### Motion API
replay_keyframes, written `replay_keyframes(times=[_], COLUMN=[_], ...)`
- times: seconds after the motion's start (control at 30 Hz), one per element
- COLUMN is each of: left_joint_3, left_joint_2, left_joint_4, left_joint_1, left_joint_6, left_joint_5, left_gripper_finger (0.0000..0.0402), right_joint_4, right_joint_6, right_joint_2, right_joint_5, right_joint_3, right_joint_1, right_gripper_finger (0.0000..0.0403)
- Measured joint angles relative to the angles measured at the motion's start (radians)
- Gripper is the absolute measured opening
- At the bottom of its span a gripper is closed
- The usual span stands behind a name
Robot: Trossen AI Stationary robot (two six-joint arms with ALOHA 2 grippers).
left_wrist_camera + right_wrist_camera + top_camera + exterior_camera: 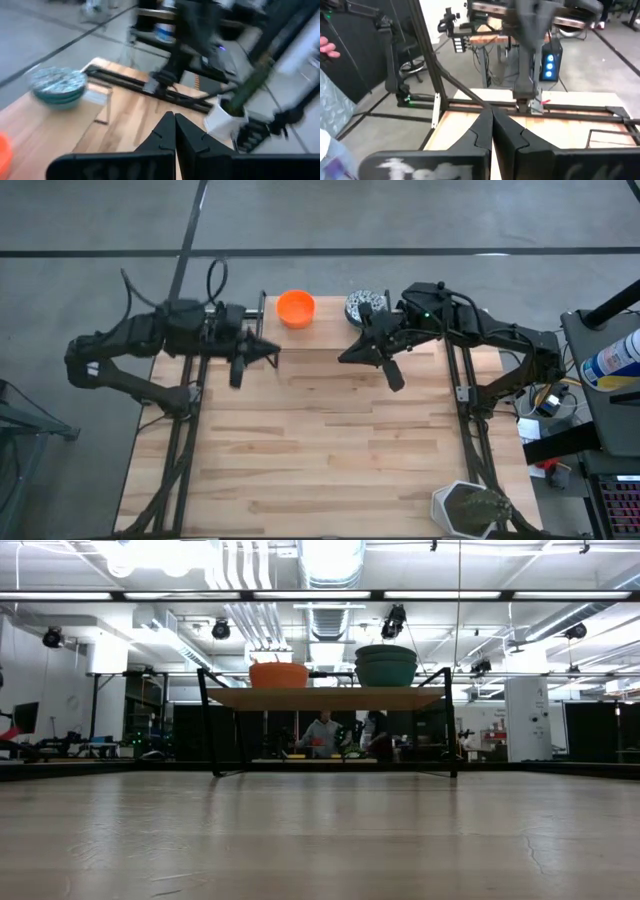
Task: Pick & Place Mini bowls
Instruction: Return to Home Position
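While atop the wooden shelf (320, 698), round orange bowls (295, 308), speckled bowls (362, 304)

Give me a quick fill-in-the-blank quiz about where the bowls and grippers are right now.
In the high view, the orange bowls sit ____ of the speckled bowls.
The white plant pot stands on the ____ arm's side of the table.
The left gripper and right gripper are both ____.
Missing words: left; right; shut.

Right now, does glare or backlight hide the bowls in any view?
Low view: ceiling lights glare behind the shelf, yet the orange bowls and blue-grey bowls both stay readable. High view: even light, no glare on either stack.
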Motion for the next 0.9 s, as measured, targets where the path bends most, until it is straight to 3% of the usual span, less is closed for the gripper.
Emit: replay_keyframes(times=[0.17, 0.33, 0.43, 0.6, 0.77, 0.9], left_joint_3=[-0.205, -0.433, -0.556, -0.735, -0.861, -0.935], left_joint_2=[-0.084, -0.176, -0.228, -0.324, -0.422, -0.485], left_joint_4=[0.191, 0.302, 0.289, 0.458, 0.562, 0.563], left_joint_1=[-0.052, -0.063, -0.066, -0.078, -0.081, -0.081], left_joint_6=[0.052, -0.017, -0.027, -0.067, 0.007, -0.037], left_joint_5=[-0.003, 0.002, -0.002, 0.001, 0.009, 0.012], left_gripper_finger=[0.0, 0.0, 0.0, 0.0, 0.0, 0.0], right_joint_4=[0.002, 0.041, 0.135, 0.284, 0.382, 0.444], right_joint_6=[-0.023, -0.017, -0.008, -0.021, -0.022, -0.005], right_joint_2=[-0.026, -0.089, -0.153, -0.284, -0.415, -0.513], right_joint_5=[0.0, 0.048, 0.056, 0.107, 0.128, 0.129], right_joint_3=[-0.064, -0.177, -0.283, -0.504, -0.703, -0.838], right_joint_1=[0.001, 0.001, 0.0, 0.001, 0.0, 0.001], right_gripper_finger=[0.0008, 0.0008, 0.0008, 0.0008, 0.0008, 0.0008])
